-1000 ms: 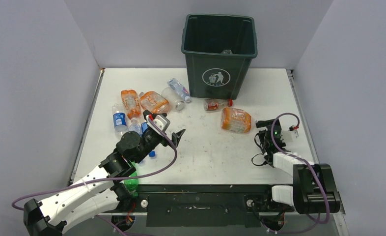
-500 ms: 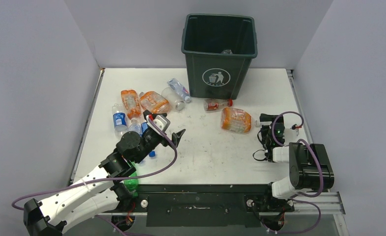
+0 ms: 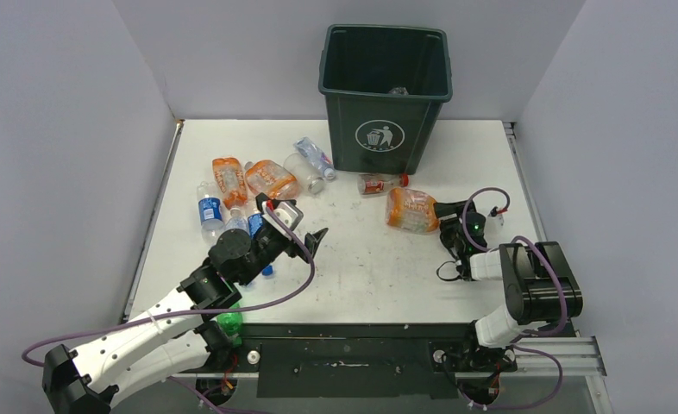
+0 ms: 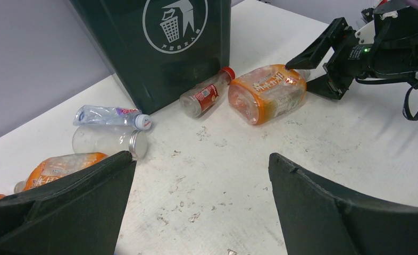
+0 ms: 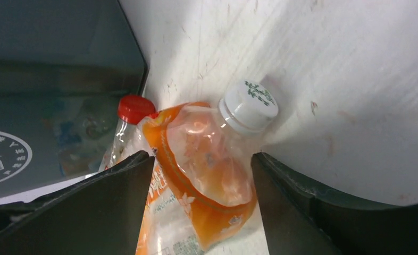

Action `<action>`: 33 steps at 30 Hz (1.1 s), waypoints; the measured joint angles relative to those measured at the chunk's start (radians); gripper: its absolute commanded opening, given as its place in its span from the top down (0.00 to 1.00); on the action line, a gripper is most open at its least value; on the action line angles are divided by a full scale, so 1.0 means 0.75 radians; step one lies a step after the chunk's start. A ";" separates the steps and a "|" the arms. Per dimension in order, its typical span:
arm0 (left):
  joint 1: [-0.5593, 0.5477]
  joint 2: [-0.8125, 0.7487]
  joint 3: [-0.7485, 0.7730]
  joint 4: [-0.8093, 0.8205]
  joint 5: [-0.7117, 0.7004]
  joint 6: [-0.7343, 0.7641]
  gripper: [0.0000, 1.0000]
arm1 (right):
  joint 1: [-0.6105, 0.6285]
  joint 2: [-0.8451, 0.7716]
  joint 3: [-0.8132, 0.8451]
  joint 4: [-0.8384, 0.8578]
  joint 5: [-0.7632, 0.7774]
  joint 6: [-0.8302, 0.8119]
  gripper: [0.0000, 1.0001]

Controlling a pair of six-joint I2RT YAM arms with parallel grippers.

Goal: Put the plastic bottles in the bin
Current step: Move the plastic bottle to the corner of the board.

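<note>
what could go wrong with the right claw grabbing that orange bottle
The open right claw straddles only the cap end of the orange bottle; closing there may squeeze the crushed plastic out. The red-capped bottle lies right beside it and could get pinched or shoved. The tall bin could catch a dangling bottle on its rim.

No plain words or numbers I can read anywhere. Only clear sign: white round litter-person logo [image 4: 175, 18] on front of bin [image 4: 116, 48]. Orange bottle [image 4: 268, 91] has white lettering on label, too blurred for me to make out. White cap [image 5: 249, 105] shows dark printed marks, illegible. Red label on small clear bottle [image 4: 204, 95] and label on blue-labelled bottle [image 3: 208, 210] both too small for me.
</note>
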 measured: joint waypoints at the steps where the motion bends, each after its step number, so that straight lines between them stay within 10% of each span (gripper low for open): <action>1: 0.000 0.002 0.000 0.000 0.002 0.000 0.04 | 0.006 -0.001 -0.011 0.004 -0.006 0.004 0.41; 20: -0.003 0.007 0.000 0.000 0.016 0.000 0.04 | 0.012 -0.053 -0.137 0.103 -0.032 0.064 0.77; 33: -0.015 -0.002 0.000 0.000 0.015 -0.001 0.04 | 0.112 -0.913 -0.165 -0.581 -0.074 -0.298 0.83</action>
